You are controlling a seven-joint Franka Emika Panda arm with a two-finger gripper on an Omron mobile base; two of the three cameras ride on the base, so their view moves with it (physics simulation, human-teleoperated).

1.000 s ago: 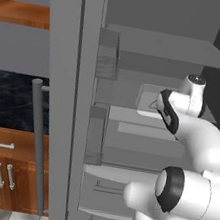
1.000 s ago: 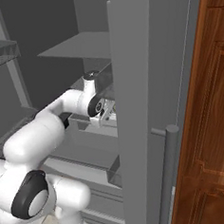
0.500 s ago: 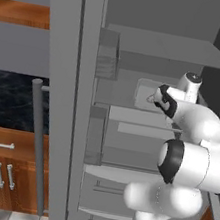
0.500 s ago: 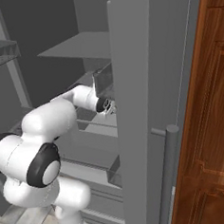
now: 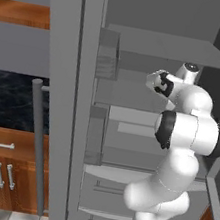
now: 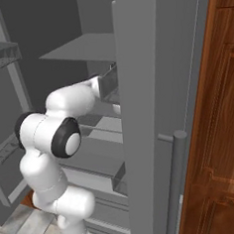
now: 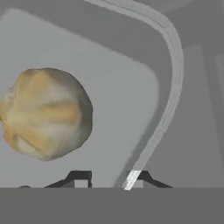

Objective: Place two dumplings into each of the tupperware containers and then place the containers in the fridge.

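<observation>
Container (image 7: 131, 83) sits on a fridge (image 5: 143, 46) shelf with a dumpling (image 7: 46, 113) at 9 o'clock inside, tool (image 7: 108, 178) tips slightly apart straddling its rim at 6 o'clock; risk: retracting before they clear drags container off shelf.
</observation>
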